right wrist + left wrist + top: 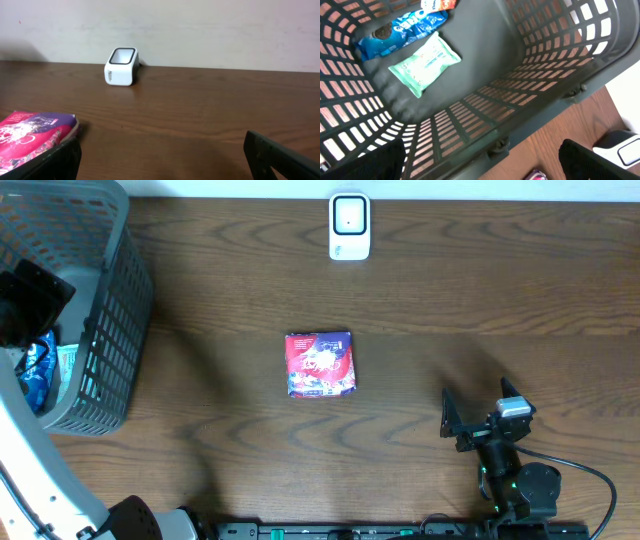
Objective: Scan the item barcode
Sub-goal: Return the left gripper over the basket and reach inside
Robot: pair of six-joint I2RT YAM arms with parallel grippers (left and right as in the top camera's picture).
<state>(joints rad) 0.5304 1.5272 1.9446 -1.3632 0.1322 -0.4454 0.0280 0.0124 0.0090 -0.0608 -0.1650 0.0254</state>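
The red packet [320,365] lies flat on the desk [520,290] at the centre of the overhead frame, well apart from the white scanner [349,226] at top centre. The right tool [478,412], at lower right, stands open and empty. The left tool [482,162], jaws wide and empty, hangs over the grey basket [110,330] at upper left, which holds a blue pack [402,30] and a green pack [424,62].

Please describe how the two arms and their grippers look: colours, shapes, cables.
The left gripper and right gripper have flat black fingers. The right arm is black, with a small silver block at the wrist and a thin black cable looping beside its base. The left arm has a white curved link and a black joint.
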